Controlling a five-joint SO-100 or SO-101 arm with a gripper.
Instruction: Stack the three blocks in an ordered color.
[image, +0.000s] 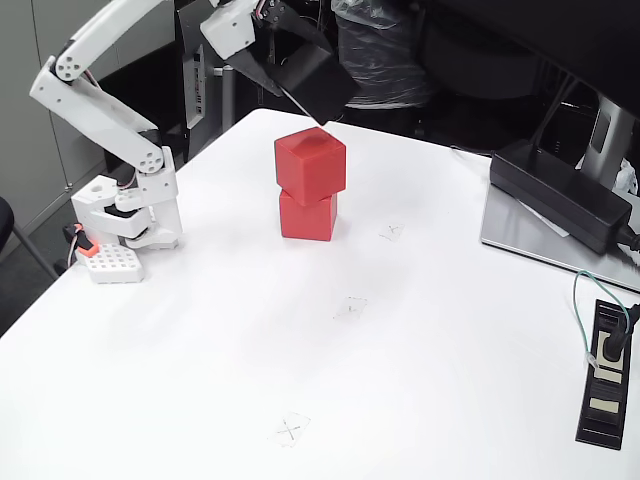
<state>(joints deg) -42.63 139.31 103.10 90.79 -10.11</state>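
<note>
On the white table (200, 340), two red cubes sit stacked, the upper red cube (311, 164) twisted slightly on the lower red cube (307, 215). Just above them, the gripper (300, 85) seems clamped on the black cube (316, 78) (dark background blurs its edges).

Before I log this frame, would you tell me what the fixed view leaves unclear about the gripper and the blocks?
- Gripper: its fingertips merge with the black block and dark background, so the grip cannot be confirmed.
- Black block: blurred, tilted above the stack; whether it touches the upper red block is unclear.
- Lower red block: its top is hidden by the upper one, which sits twisted on it.
- Pencil marks on the table: too faint to read.
</note>
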